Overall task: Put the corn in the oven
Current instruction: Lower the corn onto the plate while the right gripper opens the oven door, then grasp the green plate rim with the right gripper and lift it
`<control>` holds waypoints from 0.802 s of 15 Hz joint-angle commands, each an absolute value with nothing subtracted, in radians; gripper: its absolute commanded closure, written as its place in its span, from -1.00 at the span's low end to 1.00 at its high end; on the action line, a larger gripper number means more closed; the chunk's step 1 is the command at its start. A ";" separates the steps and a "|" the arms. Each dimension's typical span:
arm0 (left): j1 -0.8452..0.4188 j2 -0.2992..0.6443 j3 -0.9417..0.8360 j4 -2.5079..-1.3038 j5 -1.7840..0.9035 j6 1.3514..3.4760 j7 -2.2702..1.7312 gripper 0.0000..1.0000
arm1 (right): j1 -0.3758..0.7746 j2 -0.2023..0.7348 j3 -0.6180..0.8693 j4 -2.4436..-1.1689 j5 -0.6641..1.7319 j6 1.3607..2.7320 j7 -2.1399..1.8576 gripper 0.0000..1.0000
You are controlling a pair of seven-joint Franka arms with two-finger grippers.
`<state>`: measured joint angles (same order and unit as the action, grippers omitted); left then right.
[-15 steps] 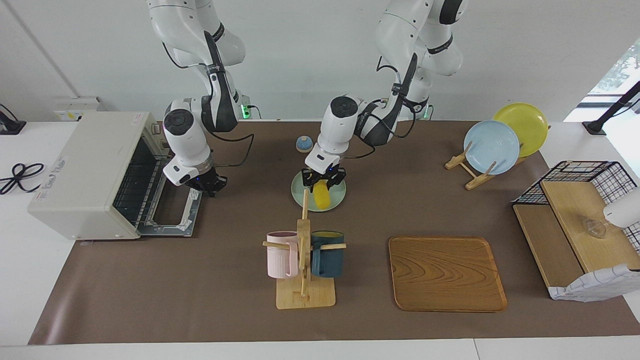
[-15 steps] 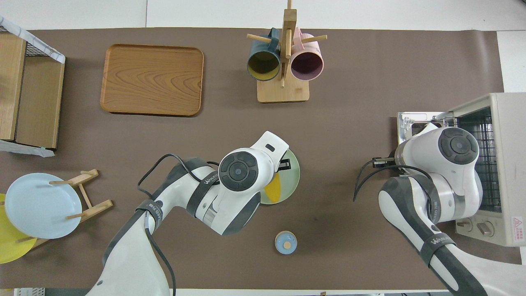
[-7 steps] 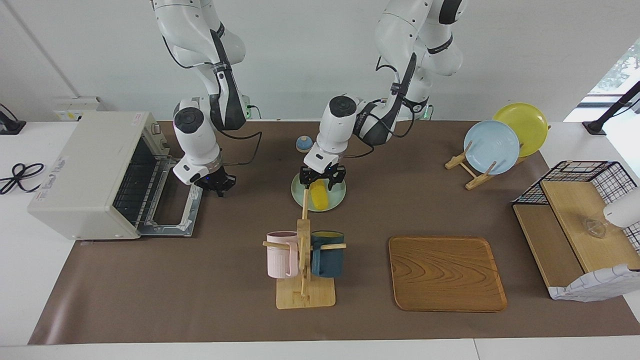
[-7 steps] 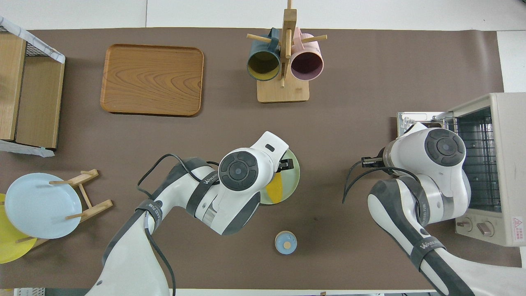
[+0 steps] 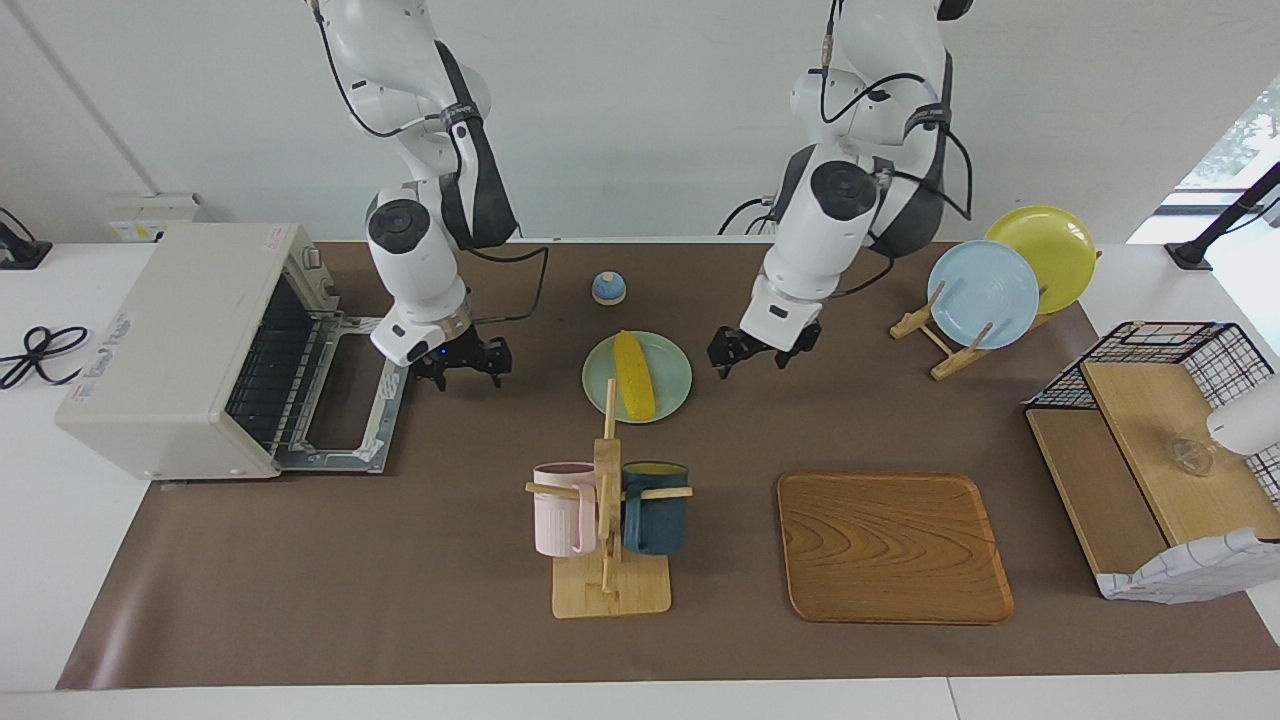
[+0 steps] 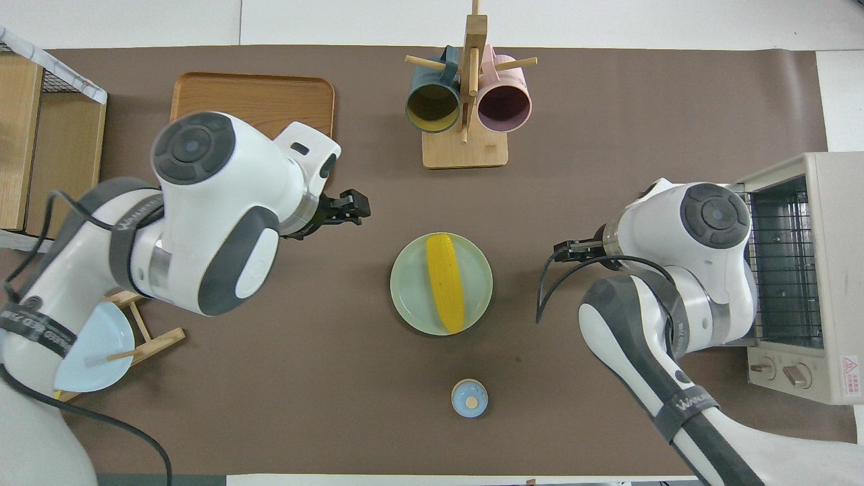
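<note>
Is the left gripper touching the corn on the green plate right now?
Apart. The facing view shows bare brown table between the left gripper and the plate that the corn lies on; the overhead view shows that gap too.

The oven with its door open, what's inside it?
Inside the boxy off-white toaster oven only a wire rack shows. The bright yellow corn cob lies on the round mint plate. The oven's deeper interior is hidden.
</note>
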<state>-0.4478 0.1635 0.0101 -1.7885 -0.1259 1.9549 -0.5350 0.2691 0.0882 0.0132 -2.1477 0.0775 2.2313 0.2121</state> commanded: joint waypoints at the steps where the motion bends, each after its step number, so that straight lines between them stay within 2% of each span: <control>1: -0.359 0.123 0.003 -1.730 -0.071 1.832 -0.438 -1.00 | 0.389 0.159 0.018 -1.978 0.104 2.152 0.374 -0.85; 3: -0.283 0.059 0.003 -1.735 -0.069 1.757 -0.297 -1.00 | 0.509 0.207 0.017 -1.887 0.078 2.122 0.473 -0.85; 6: -0.223 -0.003 0.003 -1.733 -0.069 1.671 -0.229 -1.00 | 0.632 0.377 0.020 -1.639 -0.027 2.019 0.685 -0.85; 7: -0.222 -0.015 0.005 -1.735 -0.069 1.649 -0.229 -1.00 | 0.664 0.411 0.020 -1.612 -0.031 2.032 0.731 -0.85; 11: -0.219 -0.070 0.011 -1.732 -0.060 1.560 -0.219 -1.00 | 0.722 0.407 0.020 -1.728 -0.026 2.196 0.770 -0.85; 12: -0.219 -0.075 0.014 -1.730 -0.048 1.551 -0.216 -1.00 | 0.732 0.399 0.020 -1.756 -0.025 2.232 0.787 -0.77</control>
